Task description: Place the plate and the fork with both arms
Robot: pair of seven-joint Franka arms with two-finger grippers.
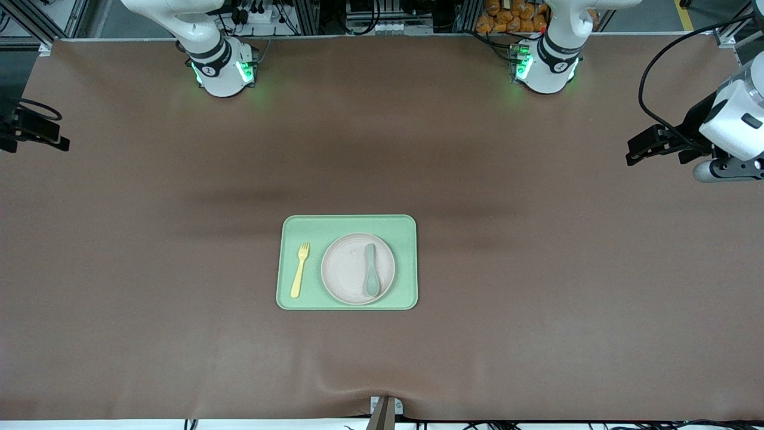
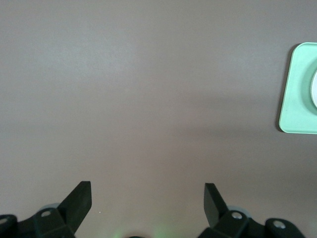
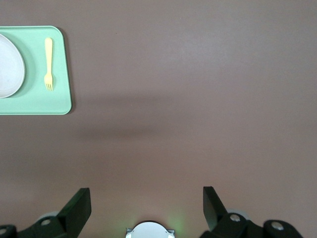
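Plate [image 1: 357, 269] and fork [image 1: 299, 270] sit mid-tray [image 1: 406, 230]; left gripper [image 2: 147, 198] and right gripper [image 3: 147, 201] hover wide open, empty, over opposite table ends; both point nearly straight down.

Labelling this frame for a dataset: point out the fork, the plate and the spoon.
fork [image 1: 299, 270], front view, middle of its handle.
plate [image 1: 344, 269], front view, bare inner surface beside the spoon.
spoon [image 1: 371, 269], front view, middle of its handle.

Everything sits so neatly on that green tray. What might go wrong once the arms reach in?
The teal spoon lies loose on the plate, so lifting or tilting the plate may send it sliding off. The fork lies flat on the tray, thin and hard to pinch. Both grippers, left and right, hang open over bare table.
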